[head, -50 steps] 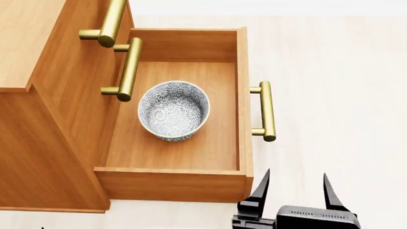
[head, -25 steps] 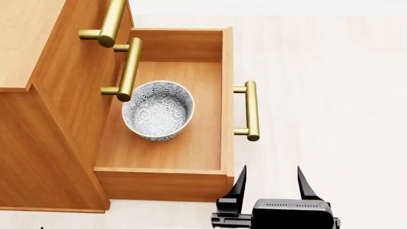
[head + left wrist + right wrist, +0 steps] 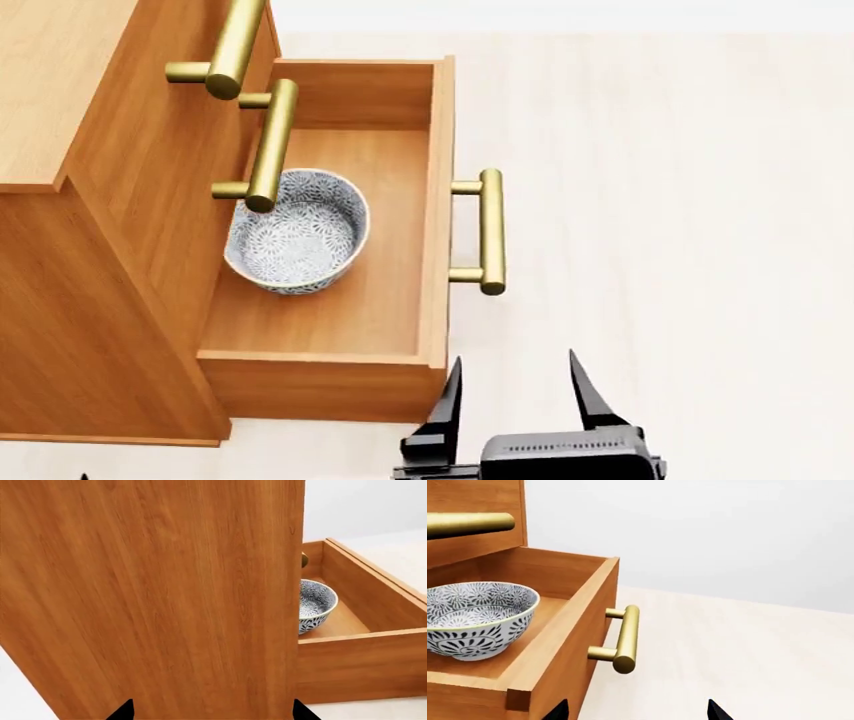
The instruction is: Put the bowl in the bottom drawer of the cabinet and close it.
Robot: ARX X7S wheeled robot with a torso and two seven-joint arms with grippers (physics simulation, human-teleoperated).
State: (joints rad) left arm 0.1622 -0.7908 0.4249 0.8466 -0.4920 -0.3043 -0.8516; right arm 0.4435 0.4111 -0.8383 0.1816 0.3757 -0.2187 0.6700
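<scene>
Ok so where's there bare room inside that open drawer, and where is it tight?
Bare drawer floor lies between the bowl and the bottom drawer's front panel, and towards both side walls. It is crowded at the cabinet side, where the bowl sits partly beneath the middle drawer handle.

The cabinet [image 3: 153,595] side panel fills most of the view, close up. Past its edge the bottom drawer [image 3: 360,660] stands pulled out, with the bowl [image 3: 313,605] inside, half hidden. Two dark tips of the left gripper [image 3: 210,711] spread apart.
</scene>
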